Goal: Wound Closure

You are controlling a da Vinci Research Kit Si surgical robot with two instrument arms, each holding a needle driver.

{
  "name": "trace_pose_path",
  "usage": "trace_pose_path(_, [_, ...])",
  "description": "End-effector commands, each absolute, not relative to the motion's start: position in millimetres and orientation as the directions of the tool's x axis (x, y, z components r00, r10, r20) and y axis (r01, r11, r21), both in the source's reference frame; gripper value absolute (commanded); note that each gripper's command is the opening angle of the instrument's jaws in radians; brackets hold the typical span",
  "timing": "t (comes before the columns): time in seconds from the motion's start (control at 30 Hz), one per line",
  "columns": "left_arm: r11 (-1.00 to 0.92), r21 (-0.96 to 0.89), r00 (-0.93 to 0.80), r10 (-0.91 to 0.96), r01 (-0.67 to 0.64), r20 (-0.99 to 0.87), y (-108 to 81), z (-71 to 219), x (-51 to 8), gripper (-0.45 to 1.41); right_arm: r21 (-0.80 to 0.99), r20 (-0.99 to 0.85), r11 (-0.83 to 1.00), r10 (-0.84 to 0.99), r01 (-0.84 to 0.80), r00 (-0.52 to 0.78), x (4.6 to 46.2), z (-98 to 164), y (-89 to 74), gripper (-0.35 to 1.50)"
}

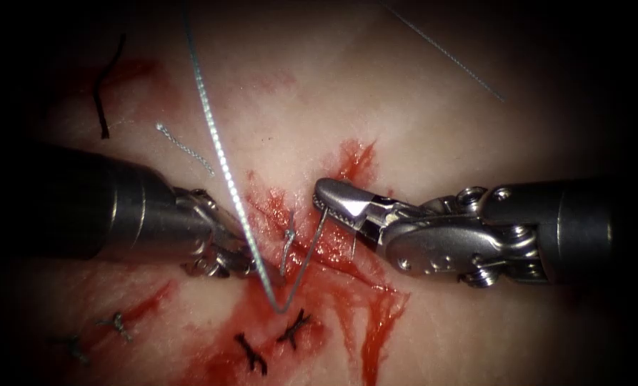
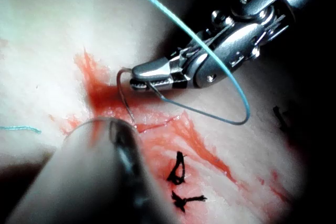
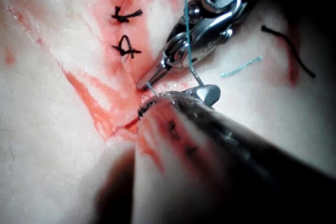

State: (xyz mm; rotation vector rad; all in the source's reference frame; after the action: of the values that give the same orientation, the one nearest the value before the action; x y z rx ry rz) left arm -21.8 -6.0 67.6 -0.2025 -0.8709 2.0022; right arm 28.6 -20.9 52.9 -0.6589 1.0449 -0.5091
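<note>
The right hand [image 1: 333,202], in from 3 o'clock, is clamped on the needle [image 2: 122,90] near one end. The needle arcs from it toward the cut [image 1: 347,275], its far end by the left hand [image 1: 236,261] at 9 o'clock; whether that end sits in the tissue [image 1: 404,107] I cannot tell. Nor can I tell what the left hand holds, or how it is set.

The thread [image 1: 218,150] drops from 12 o'clock, crosses over the left hand, bends at 6 o'clock beside the stitches [image 1: 293,329] and runs back up to the right hand.

Risks, as I judge them:
- That slack bend could snag on a stitch or wrap the left hand.
- A grip so near the needle's end could let it swivel.
- Both hands are close; they may collide.
- A pull across the cut could tear its edge.

The only holder here is the cut, with red fluid [image 1: 376,322] in and around it.
</note>
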Motion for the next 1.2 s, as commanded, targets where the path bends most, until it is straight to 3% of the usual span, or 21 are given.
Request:
trace_pose_path(0.03, [-0.333, -0.649, -0.570, 0.800, -0.684, 0.190, -6.3, 68.1, -22.3, -0.45, -0.715, -0.612, 0.696, -0.671, 0.069, 0.418, 29.5, 53.1, -21.0, -0.35])
trace_pose_path(1.2, [-0.333, -0.650, -0.570, 0.799, -0.683, 0.190, -6.3, 68.0, -22.2, -0.45, -0.707, -0.598, 0.690, -0.701, 0.158, 0.388, 30.1, 56.1, -25.1, -0.35])
